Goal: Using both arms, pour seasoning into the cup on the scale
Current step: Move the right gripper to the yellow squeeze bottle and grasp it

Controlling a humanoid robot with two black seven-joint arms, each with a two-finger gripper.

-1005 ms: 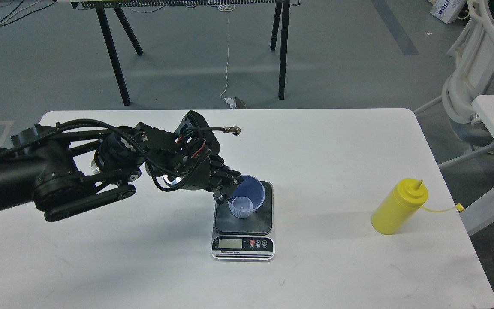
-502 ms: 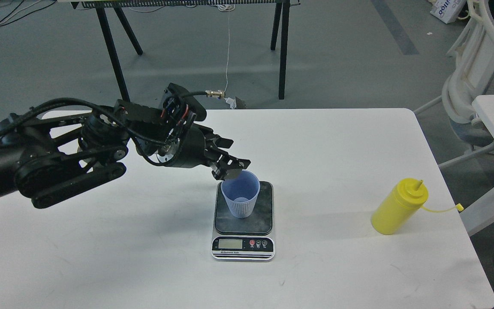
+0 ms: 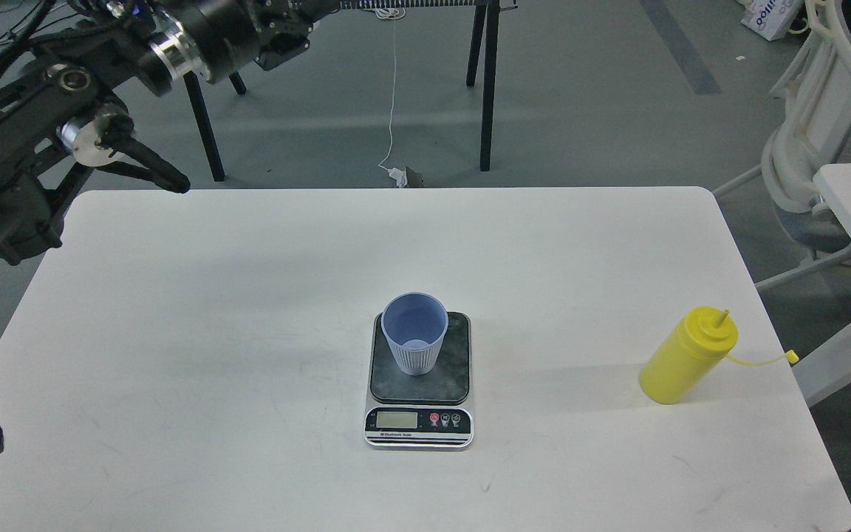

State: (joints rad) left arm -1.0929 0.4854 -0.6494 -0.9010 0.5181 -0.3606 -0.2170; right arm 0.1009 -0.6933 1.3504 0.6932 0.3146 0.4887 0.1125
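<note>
Two arms are needed, yet only the left arm (image 3: 63, 111) is showing, reaching off the far-left top edge with its fingers out of view, so their opening cannot be told. Centrally, the cup (image 3: 415, 332) is standing upright on the scale (image 3: 419, 380). Far right, the seasoning (image 3: 688, 356) is standing upright, untouched, likely nearer the unseen right arm.

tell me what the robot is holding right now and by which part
Nothing. The cup stands free on the scale, the yellow bottle stands untouched.
</note>
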